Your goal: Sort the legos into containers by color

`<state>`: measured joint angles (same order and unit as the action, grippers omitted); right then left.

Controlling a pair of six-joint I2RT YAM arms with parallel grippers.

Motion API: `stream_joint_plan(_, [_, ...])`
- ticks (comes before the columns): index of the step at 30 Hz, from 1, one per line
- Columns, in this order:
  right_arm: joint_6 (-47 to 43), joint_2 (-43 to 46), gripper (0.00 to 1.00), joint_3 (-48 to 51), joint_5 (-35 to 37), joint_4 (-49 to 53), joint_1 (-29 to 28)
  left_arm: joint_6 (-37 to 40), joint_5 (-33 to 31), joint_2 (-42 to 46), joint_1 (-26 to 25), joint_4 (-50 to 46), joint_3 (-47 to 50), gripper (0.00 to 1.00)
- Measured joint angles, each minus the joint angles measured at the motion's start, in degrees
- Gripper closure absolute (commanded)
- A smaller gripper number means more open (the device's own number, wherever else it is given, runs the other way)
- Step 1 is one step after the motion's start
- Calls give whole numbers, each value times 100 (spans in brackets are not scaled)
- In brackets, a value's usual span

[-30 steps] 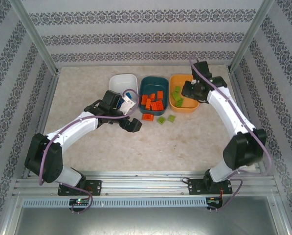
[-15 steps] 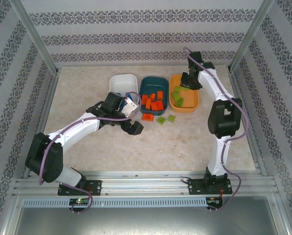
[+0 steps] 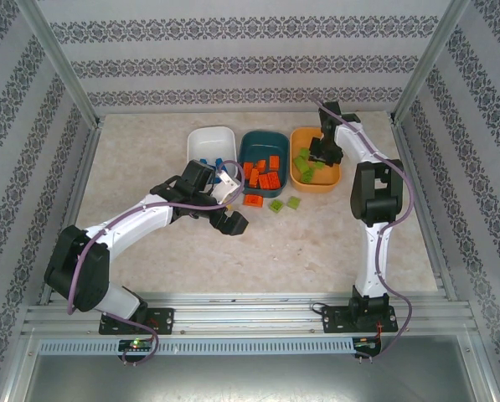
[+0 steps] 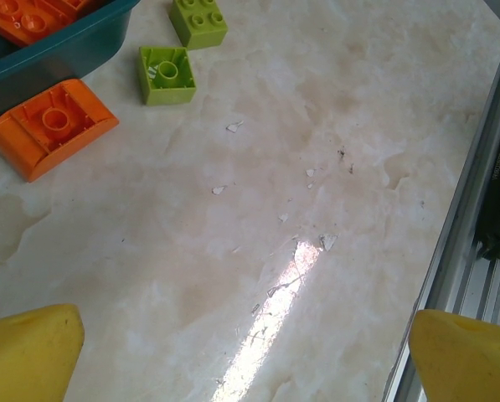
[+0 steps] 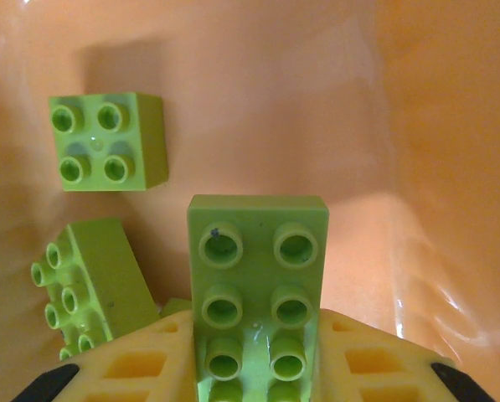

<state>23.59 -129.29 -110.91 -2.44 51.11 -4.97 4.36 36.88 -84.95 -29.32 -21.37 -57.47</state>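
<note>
a lime green brick sits studs-up between the yellow fingers of the right tool, which pinches it by its long sides, low inside the light orange tray. that placement fits the sort: three other lime green bricks already lie on the tray floor, so this one looks about to be let go among them. the right arm reaches far forward with its elbow raised and its wrist folded down over that tray. beside it, the dark teal tray holds the orange-red bricks, and the white tray holds blue ones. three pieces lie loose on the surface, just in front of the teal tray: an orange-red brick and two lime green squares. the left arm stretches low and diagonally toward them, its left tool spread wide and empty above bare surface, probably placed to take the orange-red brick next.
</note>
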Motion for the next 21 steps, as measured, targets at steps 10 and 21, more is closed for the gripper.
stream_joint_plan(10, [2,-11,60,245,-24,-92,37,20,-4,0,0,0,0,0])
stream_joint_plan(21, [0,-7,50,334,-66,-166,37,57,-92,0,-37,-2,-2,0])
